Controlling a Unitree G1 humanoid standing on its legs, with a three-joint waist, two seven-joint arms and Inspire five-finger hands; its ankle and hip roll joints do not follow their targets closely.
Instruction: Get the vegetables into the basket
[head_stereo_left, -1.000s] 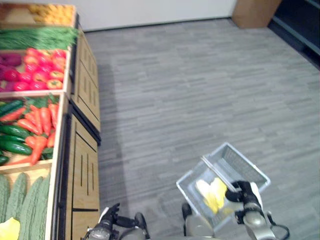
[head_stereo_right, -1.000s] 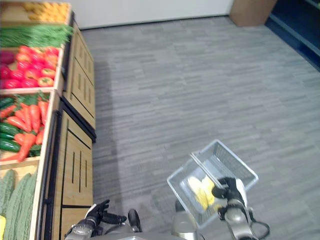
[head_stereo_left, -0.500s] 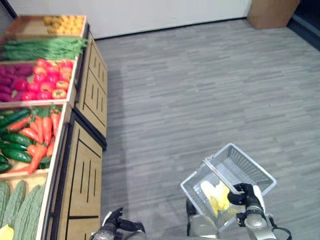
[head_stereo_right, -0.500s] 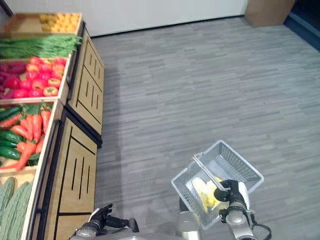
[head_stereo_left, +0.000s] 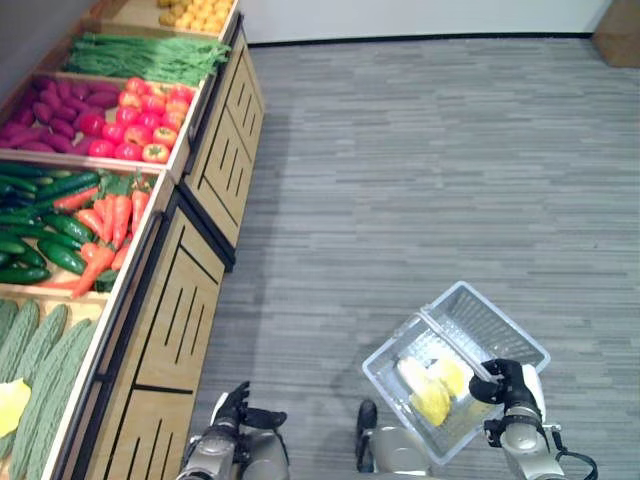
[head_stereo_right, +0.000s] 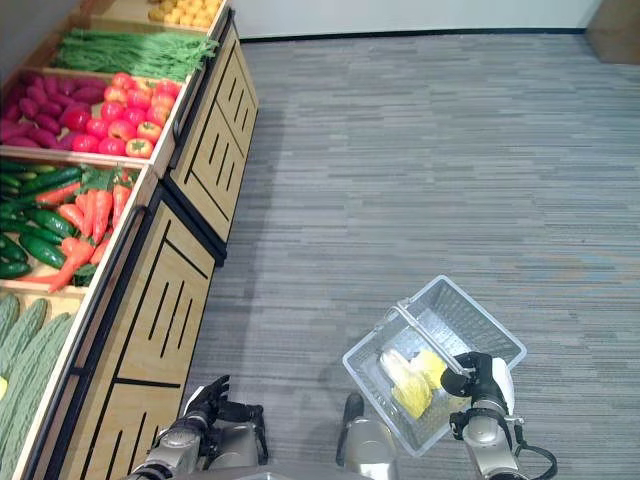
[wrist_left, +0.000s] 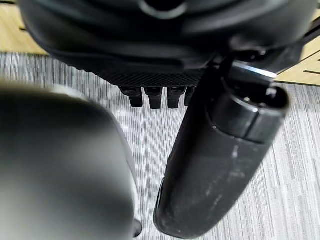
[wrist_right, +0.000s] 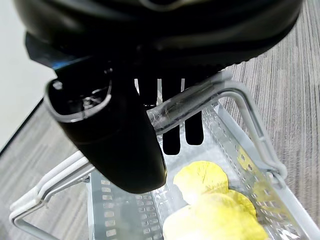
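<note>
A grey plastic basket (head_stereo_left: 520, 342) hangs low at the right, tilted, with a pale yellow leafy vegetable (head_stereo_left: 430, 385) lying in it. My right hand (head_stereo_left: 512, 385) is shut on the basket's handle (wrist_right: 200, 97), thumb (wrist_right: 110, 135) and fingers curled round it; the yellow vegetable (wrist_right: 215, 210) shows just past them. My left hand (head_stereo_left: 235, 410) hangs low beside the wooden stand, open and holding nothing. The vegetables lie in wooden bins on the left: carrots (head_stereo_left: 110, 215), cucumbers (head_stereo_left: 40, 250), bitter gourds (head_stereo_left: 40, 350), red tomatoes (head_stereo_left: 140, 115) and green beans (head_stereo_left: 150, 58).
The wooden stand (head_stereo_left: 180, 310) with slatted front panels runs along the left side. Purple sweet potatoes (head_stereo_left: 60, 100) and a bin of orange-yellow produce (head_stereo_left: 200, 12) sit farther back. Grey carpet floor (head_stereo_left: 430, 180) stretches to the right and ahead.
The camera has turned, so the stand and its bins now sit further right and larger. The basket stays in my right hand. My left hand shows a little higher.
</note>
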